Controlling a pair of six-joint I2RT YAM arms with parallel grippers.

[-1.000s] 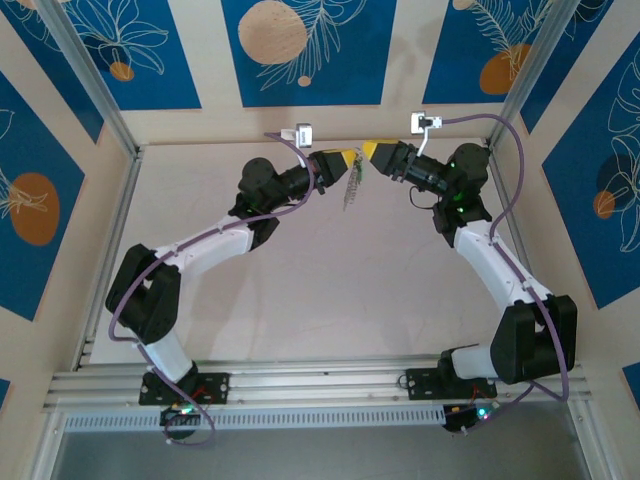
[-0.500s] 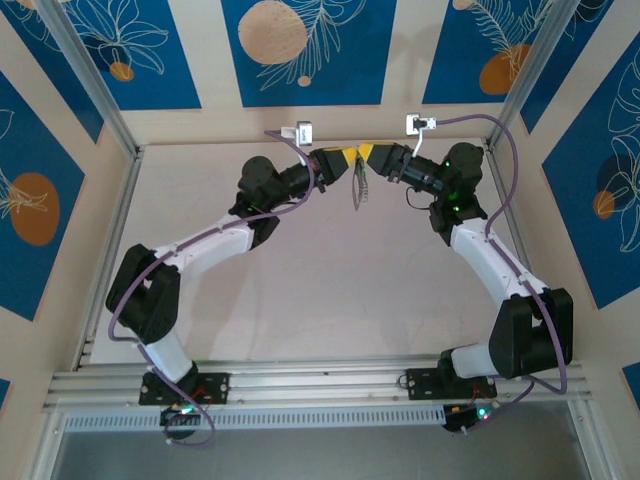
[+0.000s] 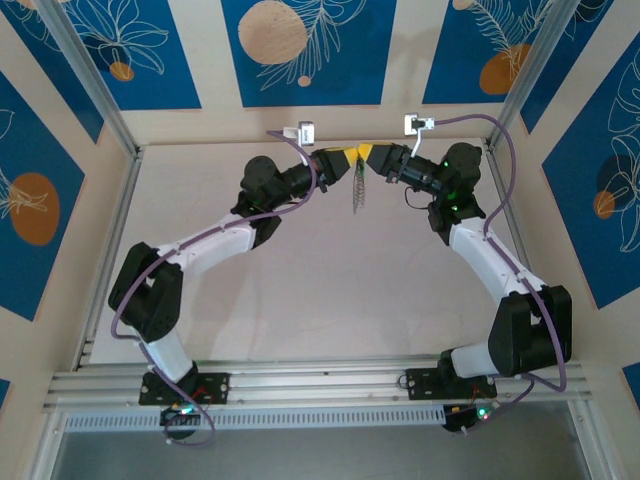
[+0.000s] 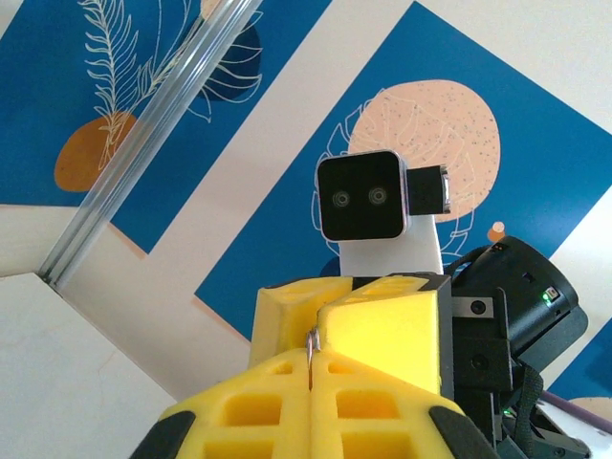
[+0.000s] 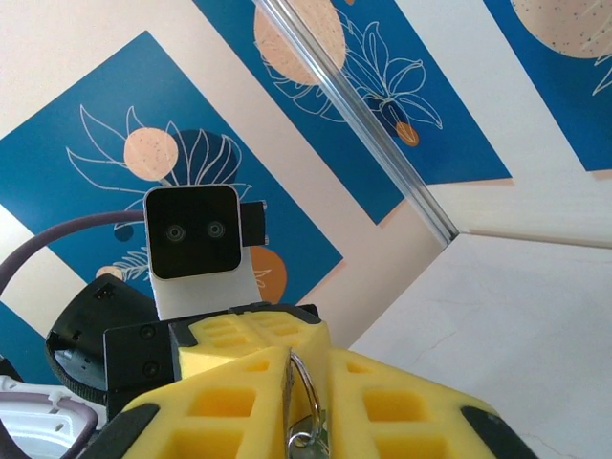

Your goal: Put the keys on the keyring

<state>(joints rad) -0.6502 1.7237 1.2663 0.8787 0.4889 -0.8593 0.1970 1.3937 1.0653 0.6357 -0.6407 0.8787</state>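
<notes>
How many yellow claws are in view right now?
2. The left claw and the right claw meet tip to tip above the far side of the table, with the keyring hanging below them.

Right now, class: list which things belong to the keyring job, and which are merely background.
Job: keyring hanging between the grippers; left gripper; right gripper. Keys too small to pick out.
Background: blue wall panels; purple cables; metal frame post.

The keyring [image 3: 357, 190], too small from above to make out in detail, is cut off by the lower picture edge inside the right gripper [image 5: 306, 361] and hidden, save a thin wire sliver, inside the tightly closed left gripper [image 4: 312, 346].
</notes>
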